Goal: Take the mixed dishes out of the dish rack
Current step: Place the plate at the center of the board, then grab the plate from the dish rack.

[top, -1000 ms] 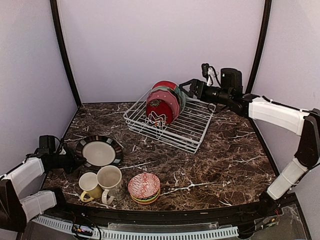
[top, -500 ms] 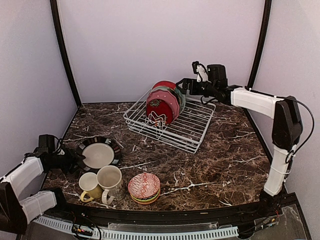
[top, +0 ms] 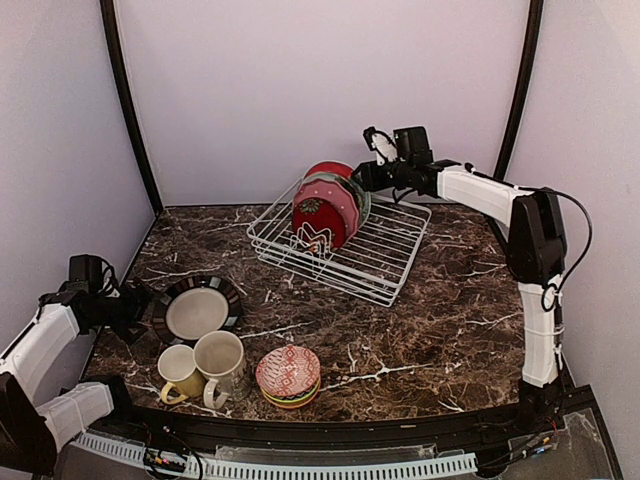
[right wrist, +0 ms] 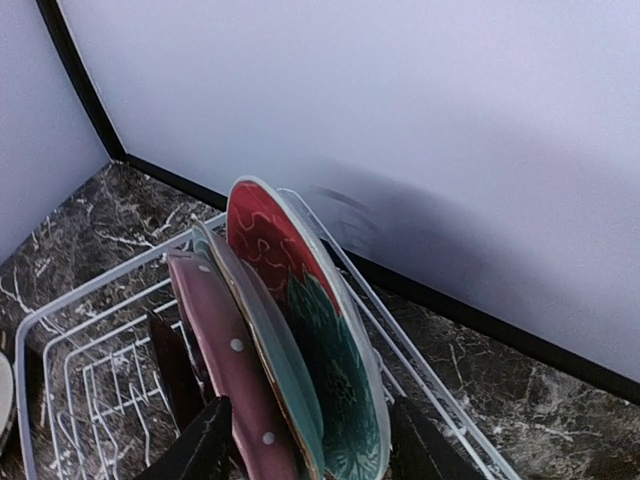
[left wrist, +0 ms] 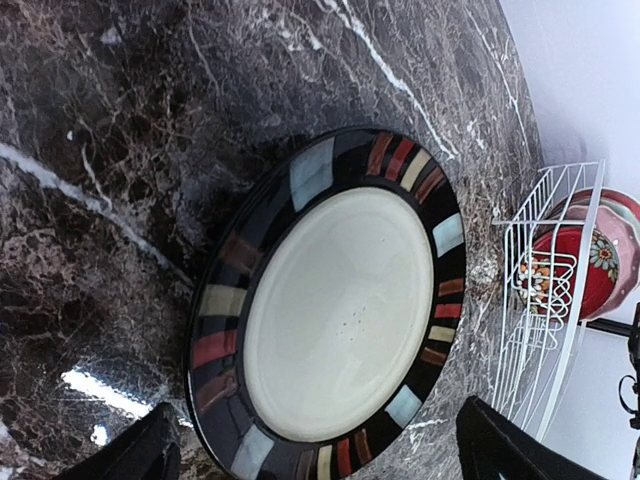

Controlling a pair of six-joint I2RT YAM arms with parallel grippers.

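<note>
The white wire dish rack [top: 372,258] stands at the back with upright plates [top: 325,205] in it. In the right wrist view a pink dotted plate [right wrist: 228,355], a pale-green plate [right wrist: 268,335] and a red floral plate [right wrist: 285,250] stand side by side. My right gripper [right wrist: 310,452] is open and straddles all three, one finger outside each end. A black-rimmed striped plate [left wrist: 340,310] lies flat on the table. My left gripper [left wrist: 320,465] is open at its near edge and holds nothing.
A yellow mug [top: 180,372], a beige mug [top: 222,362] and stacked patterned bowls [top: 288,376] sit near the front edge. A dark red dish [right wrist: 175,370] stands in front of the pink plate. The back wall is close behind the rack.
My left gripper opened, let go of the striped plate and drew back to the left. My right arm reached further left over the rack and its jaws narrowed around the plates.
</note>
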